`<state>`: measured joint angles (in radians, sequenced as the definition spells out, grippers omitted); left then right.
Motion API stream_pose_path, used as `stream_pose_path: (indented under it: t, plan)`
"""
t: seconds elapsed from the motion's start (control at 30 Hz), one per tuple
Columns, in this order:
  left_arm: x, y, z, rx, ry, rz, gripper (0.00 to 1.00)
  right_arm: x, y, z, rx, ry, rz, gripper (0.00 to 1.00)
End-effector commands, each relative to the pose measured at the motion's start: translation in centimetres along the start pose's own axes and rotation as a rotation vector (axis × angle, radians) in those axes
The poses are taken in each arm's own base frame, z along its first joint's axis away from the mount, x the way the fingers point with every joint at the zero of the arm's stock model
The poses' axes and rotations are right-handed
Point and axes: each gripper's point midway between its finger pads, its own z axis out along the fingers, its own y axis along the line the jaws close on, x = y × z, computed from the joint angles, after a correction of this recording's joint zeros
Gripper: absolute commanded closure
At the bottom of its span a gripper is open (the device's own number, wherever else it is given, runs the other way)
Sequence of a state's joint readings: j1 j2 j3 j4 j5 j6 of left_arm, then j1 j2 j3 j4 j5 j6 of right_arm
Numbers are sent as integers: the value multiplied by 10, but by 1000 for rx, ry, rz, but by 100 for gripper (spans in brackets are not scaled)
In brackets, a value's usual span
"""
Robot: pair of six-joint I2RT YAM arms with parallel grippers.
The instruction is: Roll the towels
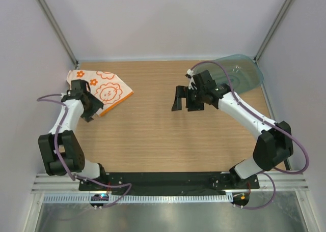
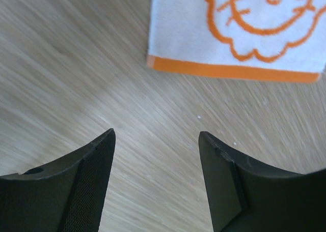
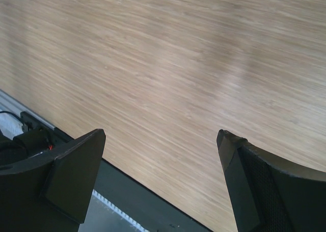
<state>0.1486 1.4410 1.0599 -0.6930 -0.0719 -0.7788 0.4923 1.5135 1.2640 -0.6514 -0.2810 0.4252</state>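
Note:
The white towel with orange flower and lion prints lies flat at the table's far left. In the left wrist view its orange-edged corner lies just beyond my fingers. My left gripper hovers over bare wood at the towel's near edge, open and empty. My right gripper is open and empty above the middle of the table, over bare wood. The light blue towel is not in view.
A translucent teal plastic tray sits at the far right corner behind the right arm. The black base rail runs along the table's near edge. Walls and frame posts close in the far and side edges.

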Motion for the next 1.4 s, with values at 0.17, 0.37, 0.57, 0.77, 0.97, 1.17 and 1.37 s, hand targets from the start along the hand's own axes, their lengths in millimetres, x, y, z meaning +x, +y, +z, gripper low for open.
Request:
stream_pose_path:
  t: [0.17, 0.37, 0.57, 0.77, 0.97, 1.17, 1.37]
  plan:
    - [-16, 34, 33, -82, -32, -141, 32, -9, 25, -16, -75, -75, -30, 0]
    - [-15, 43, 58, -116, 4, -192, 32, 1, 23, -22, -65, -71, -37, 0]
    - [-12, 39, 74, -110, 31, -227, 36, 9, 16, -19, -45, -54, -38, 0]
    - [-9, 33, 88, -102, 57, -226, 38, 10, 11, -18, -30, -55, -49, 0]
    - [-9, 15, 97, -59, 58, -220, 39, 13, 8, -16, -17, -44, -60, 0]
    - [-10, 8, 107, -59, 69, -219, 44, 15, 3, -11, 1, -26, -75, 0]
    - [-8, 1, 113, -53, 79, -199, 85, 16, -1, -8, 13, -13, -78, 0]
